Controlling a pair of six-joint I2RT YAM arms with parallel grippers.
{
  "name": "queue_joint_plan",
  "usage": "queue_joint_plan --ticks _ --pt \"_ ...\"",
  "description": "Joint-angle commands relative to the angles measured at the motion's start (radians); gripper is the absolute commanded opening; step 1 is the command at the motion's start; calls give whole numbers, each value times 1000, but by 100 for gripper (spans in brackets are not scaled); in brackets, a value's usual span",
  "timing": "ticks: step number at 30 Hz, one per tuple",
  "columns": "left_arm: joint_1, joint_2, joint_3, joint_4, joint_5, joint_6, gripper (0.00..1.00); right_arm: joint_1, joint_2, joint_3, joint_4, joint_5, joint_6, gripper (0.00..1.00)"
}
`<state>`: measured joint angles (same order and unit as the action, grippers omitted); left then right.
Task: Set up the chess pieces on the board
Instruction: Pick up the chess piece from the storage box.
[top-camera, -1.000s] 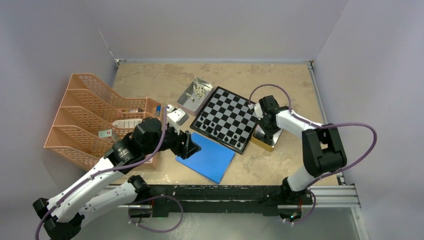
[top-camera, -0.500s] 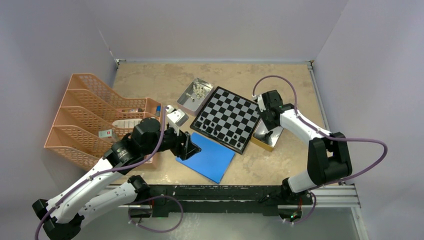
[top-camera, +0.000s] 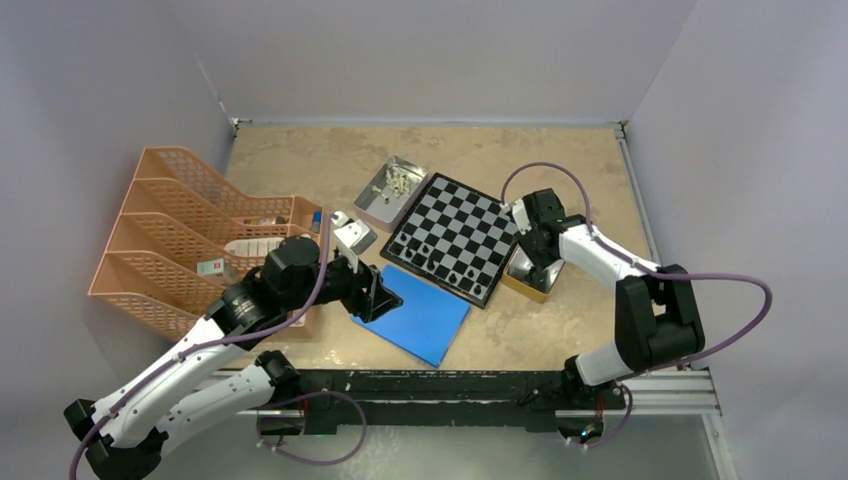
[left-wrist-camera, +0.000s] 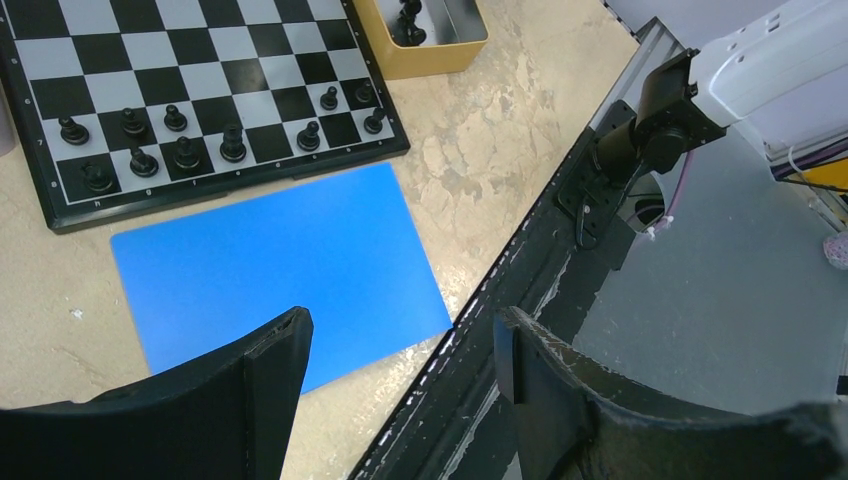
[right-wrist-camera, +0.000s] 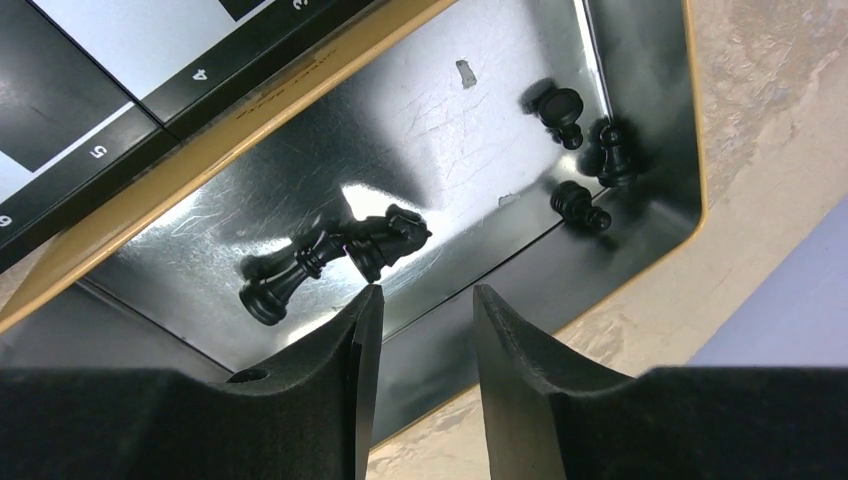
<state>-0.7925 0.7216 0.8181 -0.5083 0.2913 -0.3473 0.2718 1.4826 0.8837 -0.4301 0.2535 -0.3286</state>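
The black-and-silver board (top-camera: 455, 236) lies mid-table with several black pieces (left-wrist-camera: 186, 153) along its near rows. A gold-rimmed metal tin (right-wrist-camera: 420, 90) beside the board's right edge holds several loose black pieces: a knight (right-wrist-camera: 388, 240) and a lying piece (right-wrist-camera: 278, 283) near my fingers, three more (right-wrist-camera: 580, 205) in the corner. My right gripper (right-wrist-camera: 425, 295) is open and empty just above the tin. My left gripper (left-wrist-camera: 400, 340) is open and empty over the left edge of the blue sheet (left-wrist-camera: 275, 260). Cream pieces (top-camera: 399, 181) lie in a tin behind the board.
A peach wire file rack (top-camera: 190, 225) stands at the left. A silver tin (top-camera: 380, 195) sits at the board's far left corner. The black table rail (left-wrist-camera: 520, 280) runs along the near edge.
My right gripper rose slightly over the tin. My left gripper stayed where it was.
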Motion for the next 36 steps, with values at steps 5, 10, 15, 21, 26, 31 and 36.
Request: queue_joint_plan --ticks 5,10,15,21,26,31,36 --pt "2 -26 -10 56 1 16 67 -1 44 3 23 29 -63 41" --pt "1 -17 -5 55 3 18 67 0 26 -5 22 -11 -98 42" --pt "2 -15 -7 54 0 18 67 9 44 -16 47 -26 -114 42" --pt "1 -8 -6 54 -7 18 67 22 58 -7 75 -69 -135 42" --pt "2 -2 -7 53 -9 18 67 22 75 -14 100 -95 -152 42" --pt "2 4 -6 51 -13 18 67 22 94 -7 111 -123 -154 41" --pt "1 8 -6 51 -20 18 67 22 108 -5 99 -159 -147 39"
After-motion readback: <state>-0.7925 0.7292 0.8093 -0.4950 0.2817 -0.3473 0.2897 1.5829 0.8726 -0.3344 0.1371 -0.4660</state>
